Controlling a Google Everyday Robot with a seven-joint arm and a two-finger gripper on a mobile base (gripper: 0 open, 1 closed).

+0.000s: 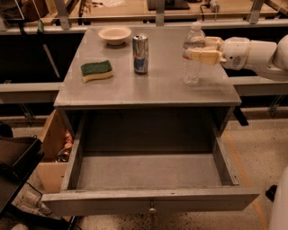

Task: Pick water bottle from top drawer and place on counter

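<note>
The water bottle (192, 63), clear with a white cap, stands upright on the right side of the grey counter (157, 85). My gripper (196, 48) reaches in from the right with its cream fingers (204, 56) closed around the bottle's upper body. The bottle's base is at the counter surface. The top drawer (148, 200) is pulled fully open below the counter, and nothing shows inside it.
A silver-and-blue can (140, 54) stands mid-counter. A green-and-yellow sponge (96, 70) lies at the left and a small white bowl (114, 34) at the back. A wooden workbench (135, 9) runs behind. A cardboard box (51, 152) sits left of the drawer.
</note>
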